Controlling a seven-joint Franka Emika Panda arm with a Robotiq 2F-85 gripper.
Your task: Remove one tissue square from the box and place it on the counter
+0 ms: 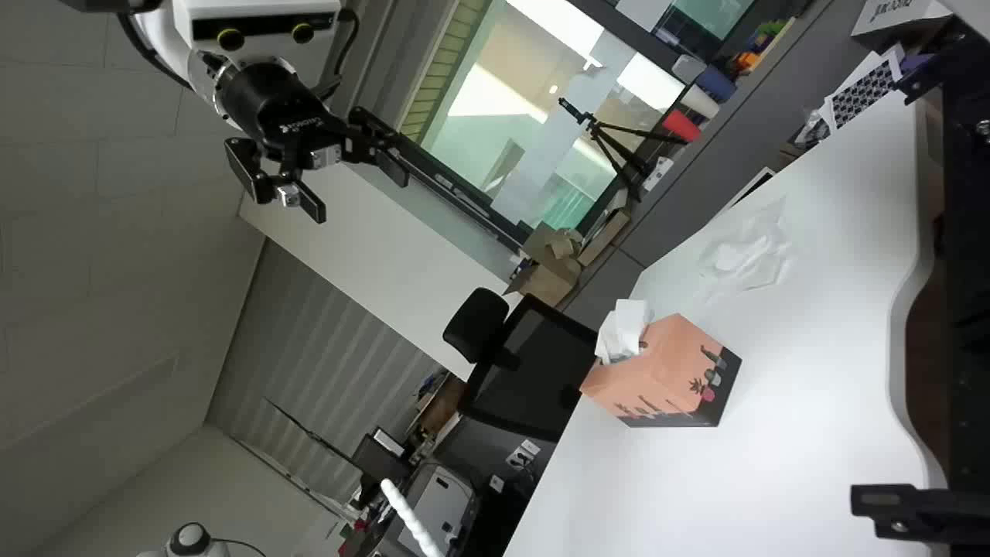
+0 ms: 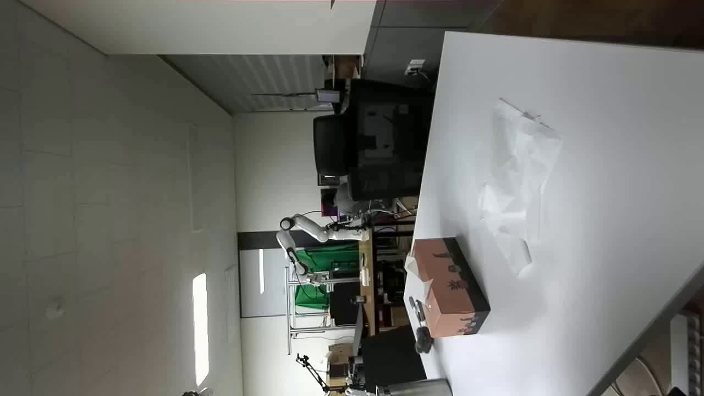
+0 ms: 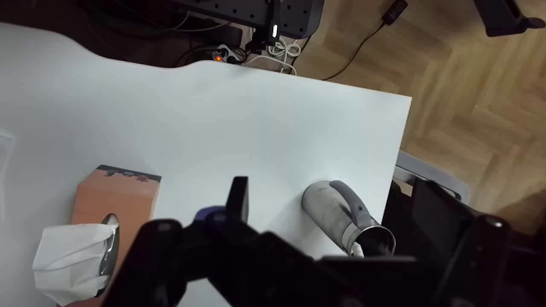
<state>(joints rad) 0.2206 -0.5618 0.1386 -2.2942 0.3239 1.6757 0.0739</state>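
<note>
Rumpled white tissue [image 2: 521, 170] on counter [image 2: 627, 181]; orange box [image 2: 448, 289] near.

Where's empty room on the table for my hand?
Between the tissue box and the metal jug, and from the box to the wavy table edge. It's crowded past the box, away from the jug: a crumpled white sheet lies there.

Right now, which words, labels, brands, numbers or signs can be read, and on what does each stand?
"ROBOTIQ", slightly blurred, on the gripper.
White box: lettering too blurred to read.
Tissue box: no readable text.
I can read nothing else.
</note>
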